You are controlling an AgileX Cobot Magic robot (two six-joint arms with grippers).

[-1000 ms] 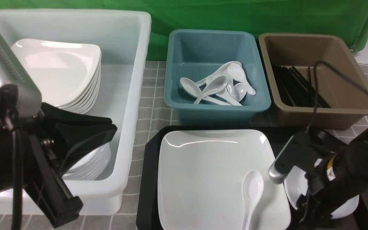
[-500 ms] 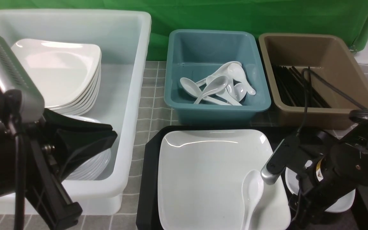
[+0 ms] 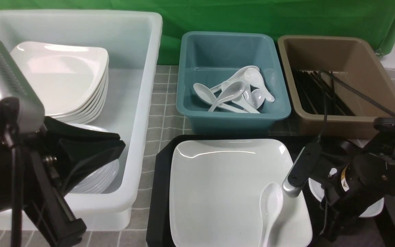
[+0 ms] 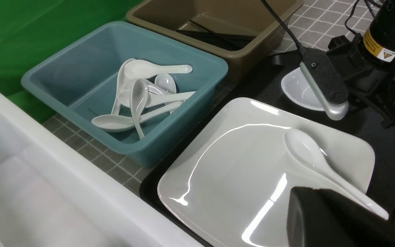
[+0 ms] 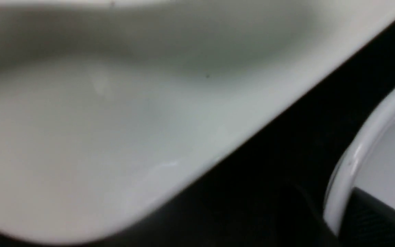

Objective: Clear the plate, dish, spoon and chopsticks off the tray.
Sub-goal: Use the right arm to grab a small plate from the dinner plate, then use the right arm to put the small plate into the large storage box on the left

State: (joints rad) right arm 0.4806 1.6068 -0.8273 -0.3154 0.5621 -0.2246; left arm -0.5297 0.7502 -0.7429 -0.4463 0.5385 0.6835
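Front view: a grey checked tablecloth (image 3: 165, 113) is covering the table, and a green backdrop (image 3: 252, 17) is closing off the far side. The left gripper (image 3: 115, 144) is hanging with its jaws pressed together, holding nothing, in front of a white tub (image 3: 142, 103) of stacked plates (image 3: 60, 72). Past its tip and lower down, the tray (image 3: 158, 192) is lying on the cloth with the plate (image 3: 218, 192) flat on it. The right gripper (image 3: 331, 219) is reaching down onto the tray just beside the plate's edge. The dish (image 3: 374, 207) is sitting right under it, mostly hidden by the arm. The spoon (image 3: 271, 202) is lying bowl-up on the plate, just to this gripper's left. Its long axis is running near to far, with the bowl end pointing away from the robot toward a teal bin (image 3: 231, 120) of loose spoons (image 3: 235, 92). A brown bin (image 3: 341, 125) of black sticks (image 3: 314, 92) is standing beyond the right gripper.

Left wrist view: the spoon is lying straight ahead of the left gripper's tip, with its handle nearest the tip and its bowl pointing on toward the dish.

Right wrist view: everything is showing close and blurred. One dark finger pad (image 5: 375, 216) is lying against the inside of the dish's rim, and the plate's rounded edge is lying across a strip of black tray floor from it. Whether the jaws are clamping the rim cannot be told.
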